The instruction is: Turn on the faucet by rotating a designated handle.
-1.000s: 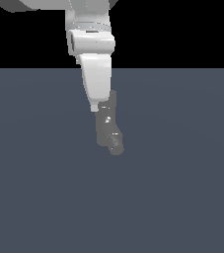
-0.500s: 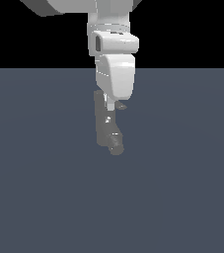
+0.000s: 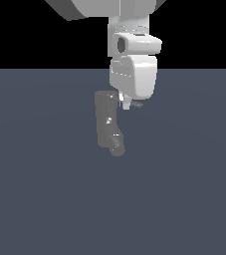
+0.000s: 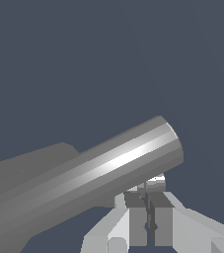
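We observe the white robot arm (image 3: 133, 74) moving sideways beside the upright dark grey faucet (image 3: 106, 122) on the counter (image 3: 45, 199), its handle (image 4: 91, 173) projecting toward the exterior view's right, and the pincer (image 4: 147, 222) beside that handle with fingers pressed nearly together, gripping nothing.

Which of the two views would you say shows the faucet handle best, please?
The wrist view: the handle shows there as a small stub at the fingertips. In the exterior view only its tip shows beside the arm.
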